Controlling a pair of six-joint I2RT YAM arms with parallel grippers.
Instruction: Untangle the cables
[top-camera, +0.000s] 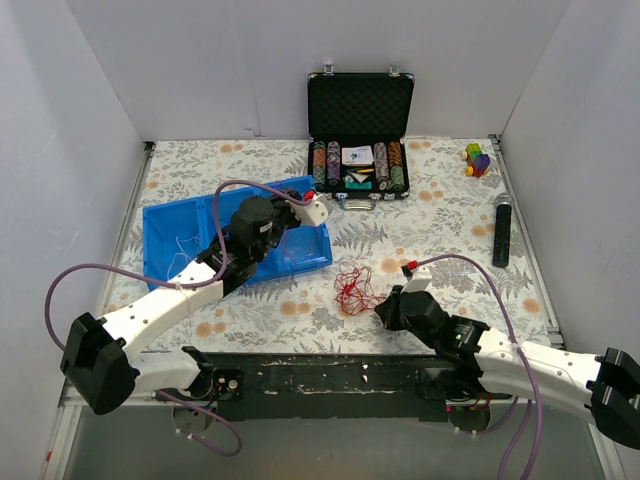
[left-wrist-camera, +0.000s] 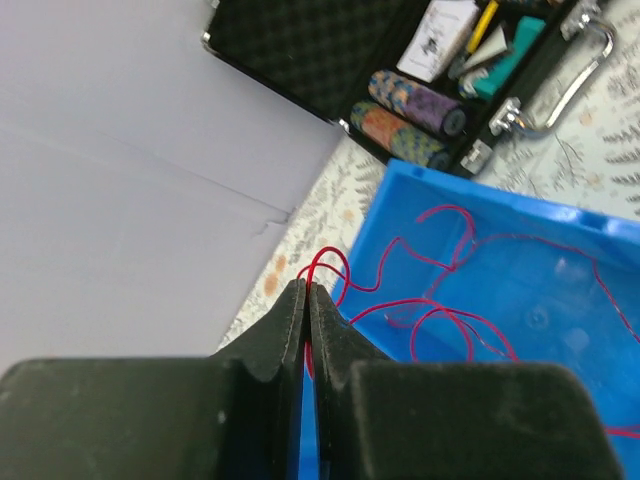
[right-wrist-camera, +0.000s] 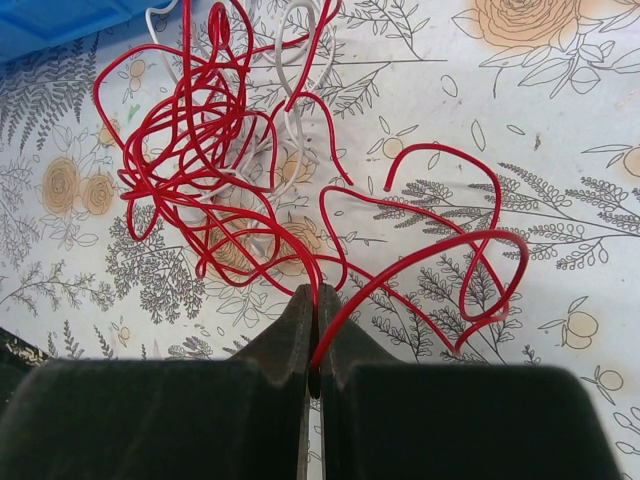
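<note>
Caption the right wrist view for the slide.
Right gripper shut on a red cable from the red-and-white tangle lying on the floral table cover.

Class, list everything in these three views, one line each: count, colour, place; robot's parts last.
tangle of cables: one heap, red and white strands, on the tablecloth, centre.
loose cable: one, red, lying in the bin.
bin: one, blue, on the tablecloth, left.
chip case: one, black, open, at the back wall.
toy blocks: small cluster, multicoloured, back right.
cylinder: one, black, right edge.
tablecloth: one, floral.
left tool: one, black, shut on the loose cable, over the bin.
right tool: one, black, shut on a red strand of the tangle of cables.
</note>
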